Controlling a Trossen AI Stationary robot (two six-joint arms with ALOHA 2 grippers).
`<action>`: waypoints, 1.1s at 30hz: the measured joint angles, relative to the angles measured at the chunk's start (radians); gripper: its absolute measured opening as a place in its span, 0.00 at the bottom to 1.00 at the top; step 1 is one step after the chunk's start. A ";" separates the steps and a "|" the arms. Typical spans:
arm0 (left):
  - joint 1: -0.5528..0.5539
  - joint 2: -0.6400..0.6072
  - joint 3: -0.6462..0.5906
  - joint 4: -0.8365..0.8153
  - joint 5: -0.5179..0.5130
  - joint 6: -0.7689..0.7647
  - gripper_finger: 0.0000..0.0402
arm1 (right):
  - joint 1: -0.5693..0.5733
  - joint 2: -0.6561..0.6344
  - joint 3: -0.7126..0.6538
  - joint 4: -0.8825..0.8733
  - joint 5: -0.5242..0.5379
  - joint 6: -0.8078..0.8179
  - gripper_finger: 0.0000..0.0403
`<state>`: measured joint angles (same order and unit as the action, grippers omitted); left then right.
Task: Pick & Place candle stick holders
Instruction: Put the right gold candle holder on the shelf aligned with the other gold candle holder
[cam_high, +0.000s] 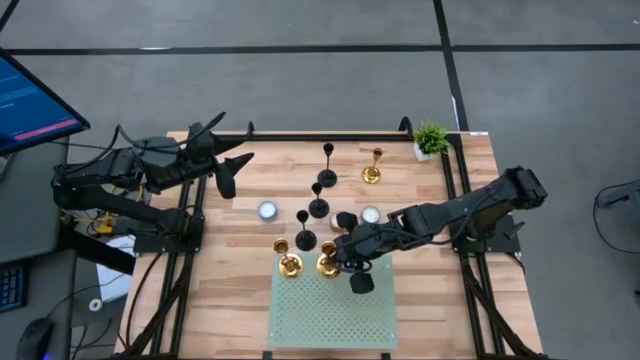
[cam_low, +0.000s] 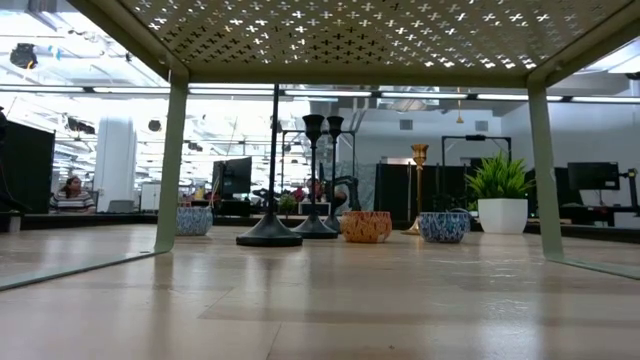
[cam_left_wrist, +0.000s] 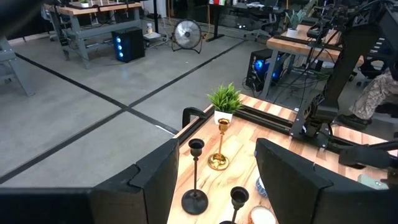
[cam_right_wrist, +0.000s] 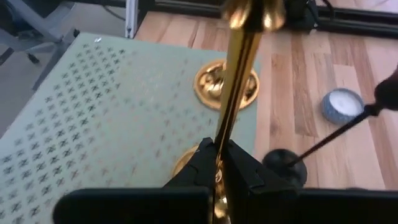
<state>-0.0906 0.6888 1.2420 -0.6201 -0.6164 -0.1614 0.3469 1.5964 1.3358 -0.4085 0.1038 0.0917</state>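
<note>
Two gold candle stick holders stand on the far edge of a pale green perforated shelf (cam_high: 330, 310): one (cam_high: 289, 264) free on its round base, the other (cam_high: 327, 266) with my right gripper (cam_high: 341, 254) shut on its stem. Three black holders (cam_high: 304, 238) (cam_high: 318, 204) (cam_high: 328, 168) and a third gold one (cam_high: 372, 170) stand upright on the wooden table behind the shelf. My left gripper (cam_high: 226, 168) hovers open and level over the table's far left, with nothing between its fingers (cam_left_wrist: 155, 180). My right gripper pinches the gold holder's slim stem (cam_right_wrist: 221, 144) low down, just above its round base (cam_right_wrist: 185, 164), between its two fingers. The fingers slant down from the table's right and lie across the stem. The holder stands about upright; whether its base rests on the shelf I cannot tell.
Small patterned bowls (cam_high: 267, 210) (cam_high: 370, 213) sit among the holders, and a green potted plant (cam_high: 430, 138) stands at the far right corner. The shelf stands on legs (cam_low: 172, 160) above the table. The nearest black holder's base (cam_right_wrist: 283, 165) stands just beside my right fingers.
</note>
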 joint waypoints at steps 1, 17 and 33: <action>0.000 0.000 0.000 0.000 0.000 0.000 0.53 | 0.001 0.000 0.000 0.002 -0.002 0.000 0.00; 0.000 0.000 0.000 0.000 0.000 0.008 0.53 | -0.003 -0.034 0.000 -0.015 0.005 -0.009 0.00; 0.000 0.000 0.000 0.000 0.000 0.008 0.53 | 0.021 -0.054 -0.002 0.035 -0.004 -0.077 0.00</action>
<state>-0.0902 0.6891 1.2419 -0.6201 -0.6163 -0.1539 0.3683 1.5427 1.3338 -0.3737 0.0999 0.0148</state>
